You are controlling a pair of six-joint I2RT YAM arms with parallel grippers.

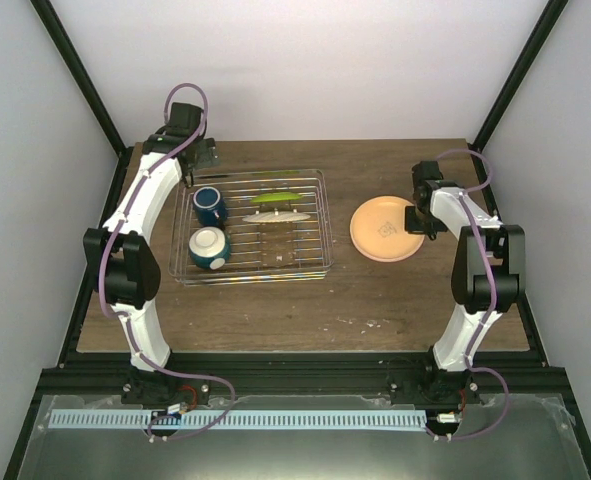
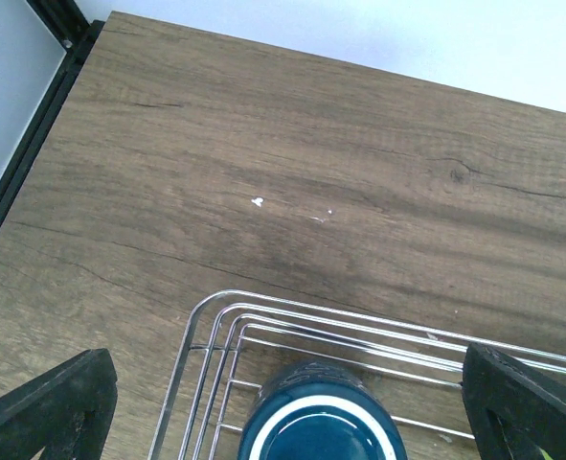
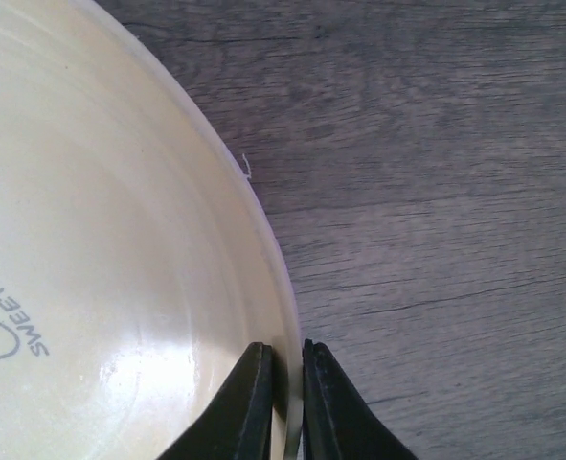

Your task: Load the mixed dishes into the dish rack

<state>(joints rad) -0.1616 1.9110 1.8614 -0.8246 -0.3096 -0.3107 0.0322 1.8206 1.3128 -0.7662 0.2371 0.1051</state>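
Observation:
The silver wire dish rack (image 1: 325,215) holds the dark blue mug (image 1: 210,205), the teal-blue bowl (image 1: 208,247), the lime-green plate (image 1: 277,198) and the cream plate (image 1: 280,216), both on edge. The salmon-pink plate (image 1: 385,228) lies on the table right of the rack. My right gripper (image 1: 419,222) is shut on its right rim; in the right wrist view the fingers (image 3: 249,402) pinch the plate's rim (image 3: 120,240). My left gripper (image 1: 200,160) is open above the rack's far-left corner (image 2: 206,311), over the mug (image 2: 321,426).
The wooden table (image 1: 375,300) ends at black frame rails on both sides and in front. A white wall stands behind the table. Small white specks (image 2: 258,201) lie on the wood beyond the rack.

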